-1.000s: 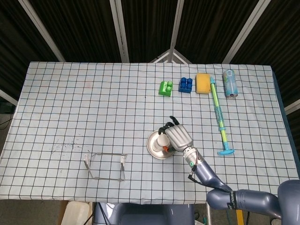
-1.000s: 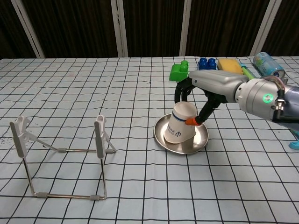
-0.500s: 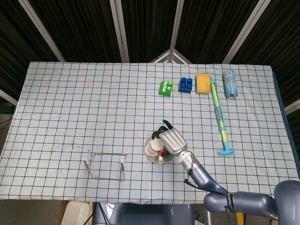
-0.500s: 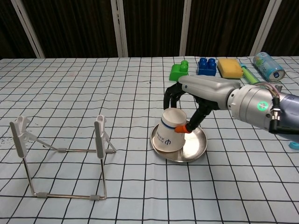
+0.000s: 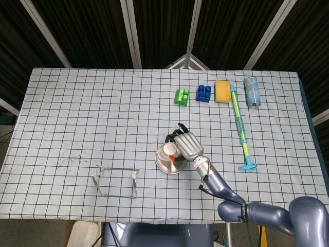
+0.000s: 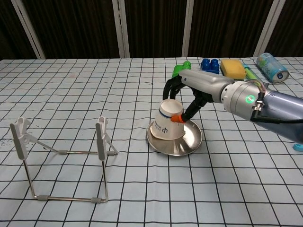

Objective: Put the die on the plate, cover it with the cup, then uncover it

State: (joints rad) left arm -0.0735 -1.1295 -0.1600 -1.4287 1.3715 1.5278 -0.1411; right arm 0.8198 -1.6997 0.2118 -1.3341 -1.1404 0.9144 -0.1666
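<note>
Right hand (image 6: 189, 92) gripping inverted white cup (image 6: 166, 126), fingers (image 6: 177, 119) wrapped around upper part; cup tilted on steel plate (image 6: 187, 142), front-centre of tabletop (image 5: 77, 113). Chest view only: dark logo on cup, unreadable. Both views: pump handle (image 5: 248, 166). Die unseen. Left hand unseen.

A table (image 5: 77, 118) in a white, black-gridded cloth filled the view. Behind it stood dark slatted walls (image 5: 92, 31) crossed by pale beams (image 5: 131, 33).
</note>
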